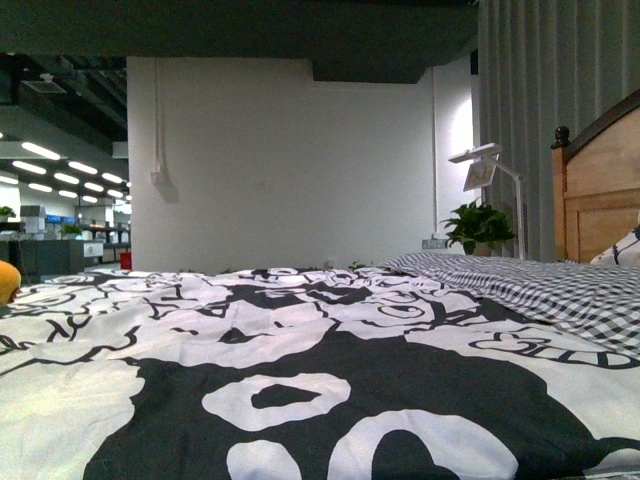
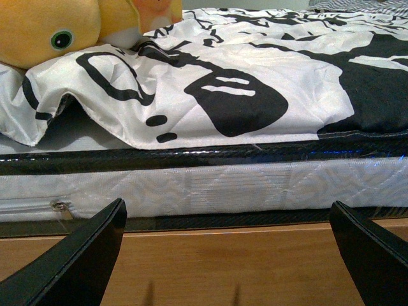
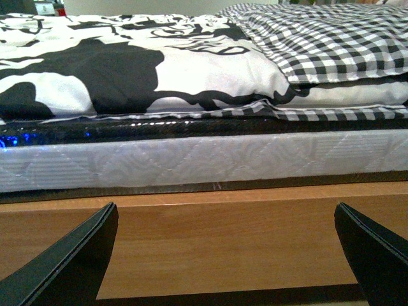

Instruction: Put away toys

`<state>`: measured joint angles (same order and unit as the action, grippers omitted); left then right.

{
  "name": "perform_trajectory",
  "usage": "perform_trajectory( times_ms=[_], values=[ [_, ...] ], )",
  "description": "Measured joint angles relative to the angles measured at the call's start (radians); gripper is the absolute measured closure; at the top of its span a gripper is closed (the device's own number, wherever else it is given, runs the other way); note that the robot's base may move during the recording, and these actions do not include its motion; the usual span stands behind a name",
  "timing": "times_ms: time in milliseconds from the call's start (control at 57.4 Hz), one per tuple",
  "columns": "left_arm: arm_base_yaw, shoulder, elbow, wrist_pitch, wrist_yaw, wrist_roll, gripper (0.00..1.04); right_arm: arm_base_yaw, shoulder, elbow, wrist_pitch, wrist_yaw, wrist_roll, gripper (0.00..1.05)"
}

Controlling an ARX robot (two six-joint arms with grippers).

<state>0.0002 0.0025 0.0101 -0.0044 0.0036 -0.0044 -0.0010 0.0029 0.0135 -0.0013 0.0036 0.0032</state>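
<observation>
Black-and-white quilt (image 1: 300, 380) fills foreground; orange plush toy (image 1: 6, 282) at far left edge; checked sheet (image 1: 540, 290), wooden headboard (image 1: 598, 190) right.

Colour-wise, here's what we're seeing: the plush toy (image 2: 44, 29) is orange-yellow, with a green eye and black pupil, plus a paler peachy bit. The duvet (image 1: 300, 380) is white with big black loopy blobs and outlines, kind of graffiti-looking. We've also got a checked blanket (image 3: 331, 44) in small black-and-white gingham. The mattress (image 2: 223, 188) side is white and quilted, with glossy black bands. The bed frame (image 3: 223, 236) is light honey wood, same as the headboard (image 1: 600, 200). The wall (image 1: 290, 160) is white, the curtain (image 1: 540, 100) grey, the plant (image 1: 478, 225) green. The left gripper (image 2: 227, 203) and right gripper (image 3: 226, 204) are plain black.
</observation>
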Motion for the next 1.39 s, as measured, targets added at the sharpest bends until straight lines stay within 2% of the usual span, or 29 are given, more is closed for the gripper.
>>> perform_trajectory(
  times_ms=[1394],
  values=[
    [-0.002,-0.003,0.0,-0.001,-0.006,0.0,0.06,0.0,0.0,0.0,0.0,-0.008,0.0,0.02]
  ],
)
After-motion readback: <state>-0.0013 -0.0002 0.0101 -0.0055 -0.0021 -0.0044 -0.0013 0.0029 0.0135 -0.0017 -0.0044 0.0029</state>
